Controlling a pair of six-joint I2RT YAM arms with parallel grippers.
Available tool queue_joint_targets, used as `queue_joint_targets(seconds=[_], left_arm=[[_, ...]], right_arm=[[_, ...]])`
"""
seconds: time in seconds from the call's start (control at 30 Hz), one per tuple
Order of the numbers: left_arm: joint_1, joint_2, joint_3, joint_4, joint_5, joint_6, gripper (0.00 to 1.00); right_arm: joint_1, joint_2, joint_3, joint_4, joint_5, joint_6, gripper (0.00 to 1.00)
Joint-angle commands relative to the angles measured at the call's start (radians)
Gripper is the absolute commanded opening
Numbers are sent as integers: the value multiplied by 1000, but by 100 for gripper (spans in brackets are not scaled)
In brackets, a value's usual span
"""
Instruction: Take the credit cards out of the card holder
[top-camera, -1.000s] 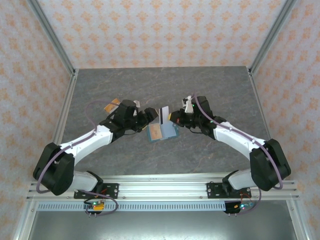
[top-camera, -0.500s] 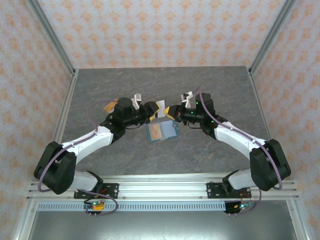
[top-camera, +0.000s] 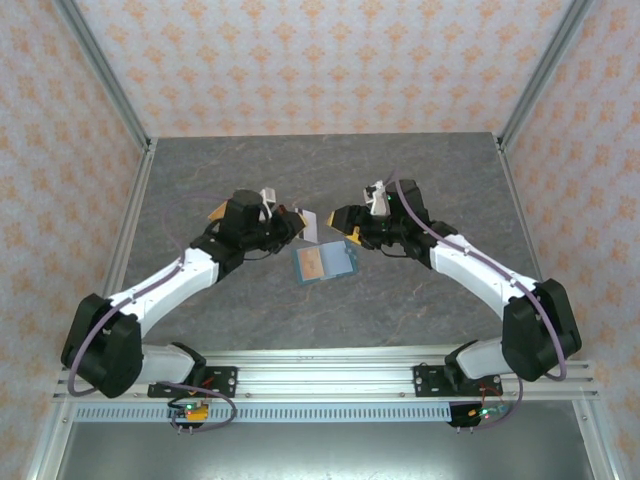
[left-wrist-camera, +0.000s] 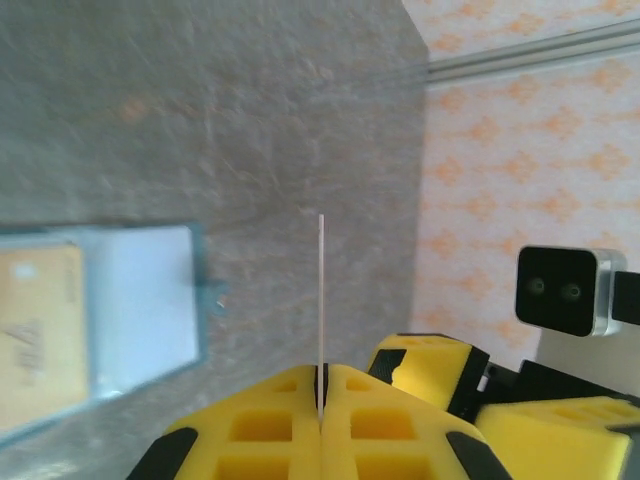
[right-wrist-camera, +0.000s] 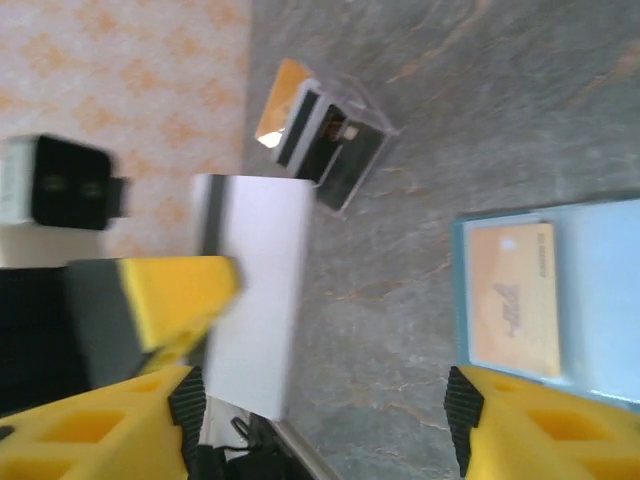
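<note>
The teal card holder (top-camera: 325, 262) lies open on the grey table with an orange-tan credit card (top-camera: 314, 263) in its pocket. My left gripper (top-camera: 292, 222) is shut on a pale white credit card (top-camera: 309, 226), held in the air left of and behind the holder. In the left wrist view the card (left-wrist-camera: 321, 290) stands edge-on between my yellow fingers (left-wrist-camera: 265, 425), with the holder (left-wrist-camera: 140, 300) below left. My right gripper (top-camera: 343, 218) hangs open just right of the card. Its wrist view shows the white card (right-wrist-camera: 255, 300) beside its left finger and the holder (right-wrist-camera: 600, 300) to the right.
An orange card and a dark card (right-wrist-camera: 320, 135) lie together on the table at the far left, behind my left arm (top-camera: 222, 211). Metal frame rails (top-camera: 125, 235) and patterned walls bound the table on three sides.
The white card passed from my right gripper to my left. The left closed on it, the right opened and let go, and the two grippers drew slightly apart.
</note>
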Motion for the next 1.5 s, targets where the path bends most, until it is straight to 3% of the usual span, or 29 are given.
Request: queue_joint_targets(seconds=[0.0, 0.17, 0.33, 0.57, 0.87, 1.17, 1.47], left_arm=[[44, -49, 133, -373, -146, 281, 0], [104, -18, 287, -628, -290, 618, 0], [111, 42, 414, -744, -486, 916, 0], [141, 123, 409, -715, -505, 1233, 0], [204, 194, 336, -592, -457, 1446, 0], [273, 331, 383, -542, -390, 1513, 0], [314, 431, 444, -558, -399, 1584, 0]], right_arm=[[-2, -8, 30, -182, 151, -174, 78], [-2, -36, -12, -163, 214, -216, 88], [-2, -49, -30, -167, 262, -244, 94], [-2, -42, -54, -136, 282, -259, 100], [-2, -36, -50, -151, 248, -288, 99], [-2, -10, -37, -167, 246, -292, 99], [-2, -22, -36, -187, 237, -292, 99]])
